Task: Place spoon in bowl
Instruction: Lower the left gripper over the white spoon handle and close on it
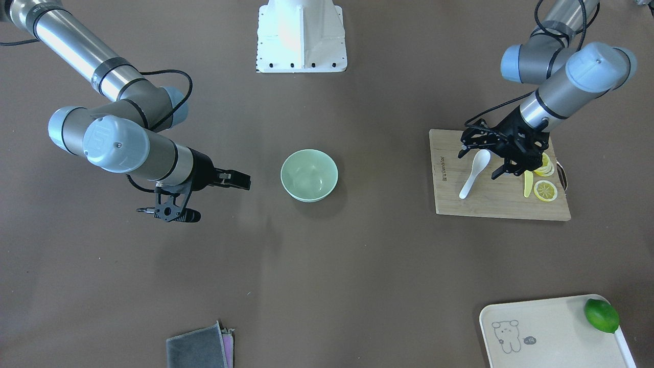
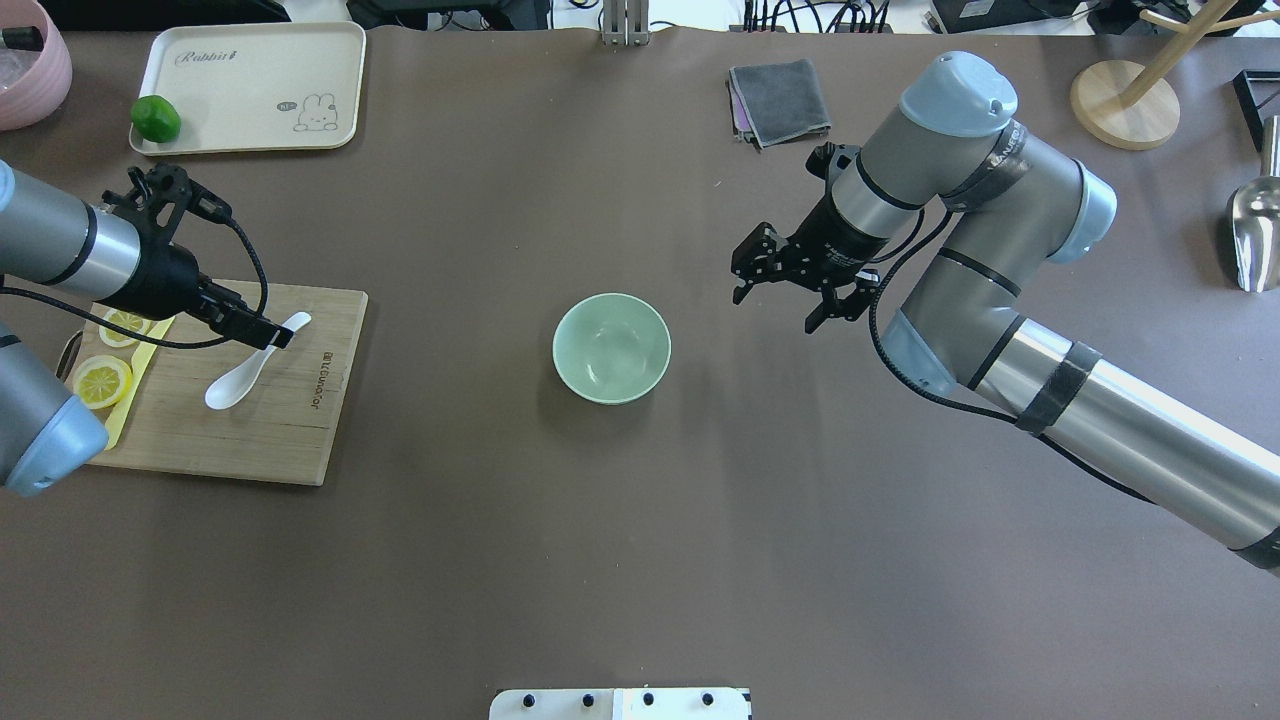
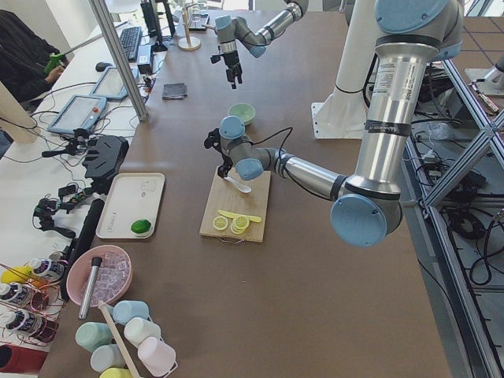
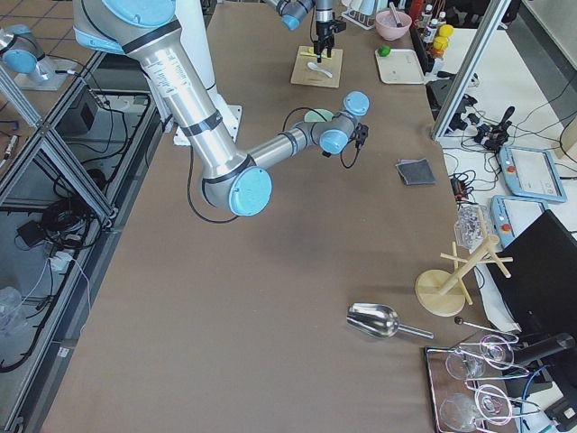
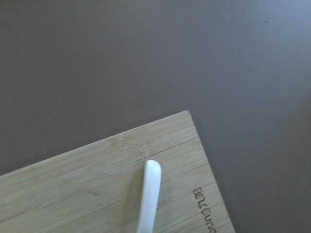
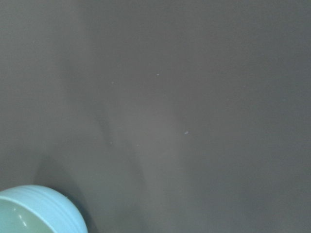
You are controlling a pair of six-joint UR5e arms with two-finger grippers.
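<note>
Spoon (image 1: pixel 469 184) on board (image 1: pixel 503 205), handle near edge; left end effector (image 1: pixel 480 163) spread astride scoop; right end effector (image 2: pixel 775 310) spread near bowl (image 2: pixel 585 375).

Spoon (image 5: pixel 149 196): left wrist view shows the handle end only; scoop cut off at the bottom edge.
Bowl (image 6: pixel 36 211): right wrist view holds one arc of rim, lower left corner; rest out of frame.
Lemon slices (image 1: pixel 544 190): front view, one whole, others partly behind the left tool (image 1: pixel 479 163).
Board (image 2: pixel 260 420): overhead view, corner nearest the robot's tabletop edge covered by the left arm (image 2: pixel 40 440).
Tray (image 1: pixel 557 327): far left tabletop corner, cropped by the front view's bottom edge.
</note>
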